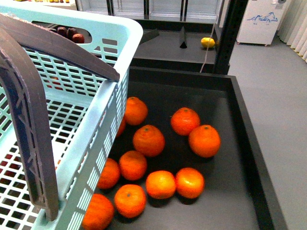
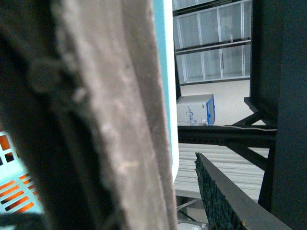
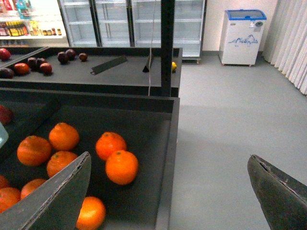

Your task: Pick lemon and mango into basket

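The right pincer (image 3: 169, 159) gapes open and empty by the edge of the bench (image 3: 120, 103) of oranges (image 3: 121, 166), with the basket (image 1: 125, 36) alongside and the lemon (image 1: 207, 42) well apart on the far bench (image 1: 163, 48), so I judge the lemon's fetching not yet begun, needing a long reach forward.

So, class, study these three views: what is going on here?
A two-armed robot stands at a fruit display. The turquoise basket is close on its left, its brown handle filling the left wrist view; only one finger of the left gripper shows, so its grip cannot be told. The right gripper hangs open and empty by a black bin of oranges. The lemon lies on a farther shelf, not yet picked, and no fruit shows inside the basket.
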Tool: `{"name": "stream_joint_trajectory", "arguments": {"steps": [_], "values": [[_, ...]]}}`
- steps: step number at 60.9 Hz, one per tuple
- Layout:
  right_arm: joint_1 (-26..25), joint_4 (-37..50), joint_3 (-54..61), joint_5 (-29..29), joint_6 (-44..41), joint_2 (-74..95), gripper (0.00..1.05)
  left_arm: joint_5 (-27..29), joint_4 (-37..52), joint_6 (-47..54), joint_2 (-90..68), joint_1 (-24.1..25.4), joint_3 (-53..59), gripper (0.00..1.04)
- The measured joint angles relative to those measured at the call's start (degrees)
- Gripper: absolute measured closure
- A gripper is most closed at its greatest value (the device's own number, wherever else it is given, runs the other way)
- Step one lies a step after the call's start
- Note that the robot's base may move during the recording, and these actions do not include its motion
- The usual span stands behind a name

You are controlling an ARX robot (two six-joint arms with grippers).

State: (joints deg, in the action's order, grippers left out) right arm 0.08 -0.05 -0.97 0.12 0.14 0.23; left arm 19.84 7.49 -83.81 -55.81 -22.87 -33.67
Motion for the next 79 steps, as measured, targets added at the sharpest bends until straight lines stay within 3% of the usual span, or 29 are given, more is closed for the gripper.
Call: {"name": "stream_joint_trajectory", "arguments": {"steps": [79], "values": [[0.0,-0.02,-0.02,0.07,0.04,-0.02,0.09,-0.04,0.0,-0.04,0.09,0.04,0.02,0.76]]}}
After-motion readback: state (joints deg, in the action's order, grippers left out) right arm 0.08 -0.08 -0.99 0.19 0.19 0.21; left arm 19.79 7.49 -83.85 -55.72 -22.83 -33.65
